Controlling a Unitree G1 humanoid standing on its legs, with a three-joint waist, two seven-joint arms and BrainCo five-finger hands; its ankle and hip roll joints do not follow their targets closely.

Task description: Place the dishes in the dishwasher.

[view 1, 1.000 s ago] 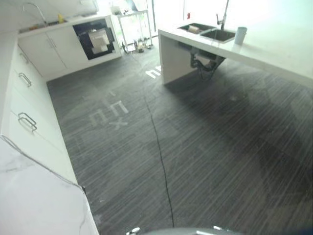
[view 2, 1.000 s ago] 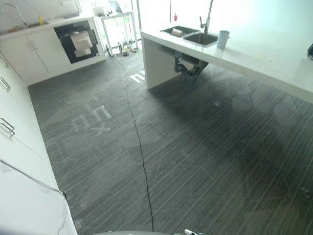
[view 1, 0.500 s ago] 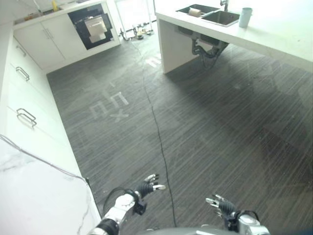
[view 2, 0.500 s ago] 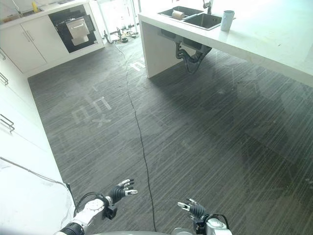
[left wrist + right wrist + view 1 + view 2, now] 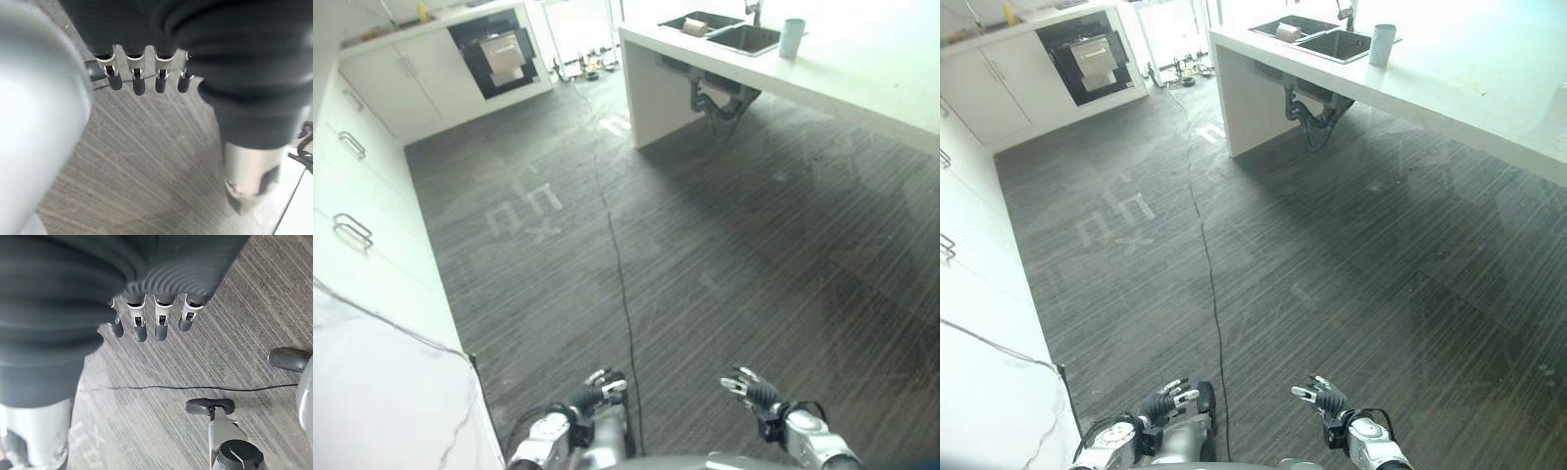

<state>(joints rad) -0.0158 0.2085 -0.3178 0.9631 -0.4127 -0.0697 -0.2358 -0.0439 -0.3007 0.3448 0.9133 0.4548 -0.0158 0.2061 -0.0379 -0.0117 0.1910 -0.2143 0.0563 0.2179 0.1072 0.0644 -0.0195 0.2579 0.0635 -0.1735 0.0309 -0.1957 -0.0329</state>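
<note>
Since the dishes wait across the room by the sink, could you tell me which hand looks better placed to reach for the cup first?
Probably the right hand: the cup stands on the counter beside the sink, far off on the robot's right. The left hand hangs nearer the white cabinets. Both hands are open and empty, so walking comes first.

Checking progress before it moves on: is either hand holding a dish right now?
No, the left hand and right hand both hang empty over the floor.

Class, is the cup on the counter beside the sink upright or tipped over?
Upright: the cup stands on its base beside the sink.
</note>
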